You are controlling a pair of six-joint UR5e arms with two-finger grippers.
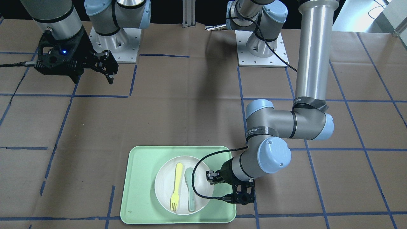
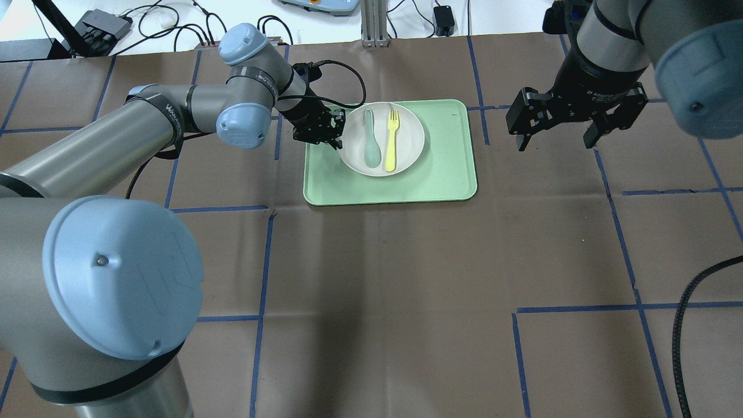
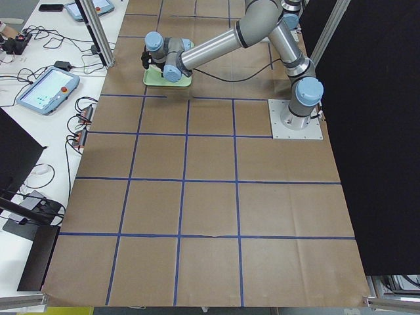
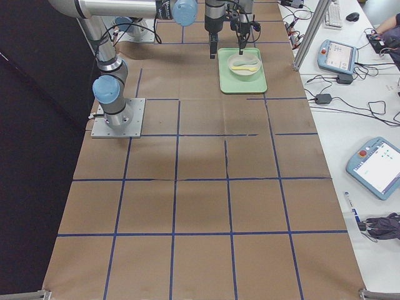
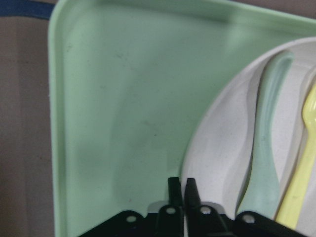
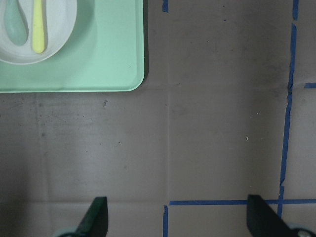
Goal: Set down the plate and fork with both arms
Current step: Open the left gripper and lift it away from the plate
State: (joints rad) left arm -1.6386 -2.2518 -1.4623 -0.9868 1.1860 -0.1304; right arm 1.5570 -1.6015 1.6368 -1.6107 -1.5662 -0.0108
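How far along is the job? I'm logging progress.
Done: nothing placed, it seems; the fork lies on the plate, on the tray. In hand: the left gripper looks shut on the plate's rim. Left: moving the plate, and the fork, which the open right gripper, off beside the tray, isn't touching.

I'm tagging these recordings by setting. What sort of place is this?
Probably a robotics lab: left arm and right arm bolted to a tape-gridded table, a teach pendant alongside, trailing cables.

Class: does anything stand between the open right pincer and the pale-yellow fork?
Nothing visible does. Below the path from the right pincer to the pale-yellow plastic fork lie only table, the mint-green rectangular tray and the round off-white plate; the grey-green spoon lies beyond.
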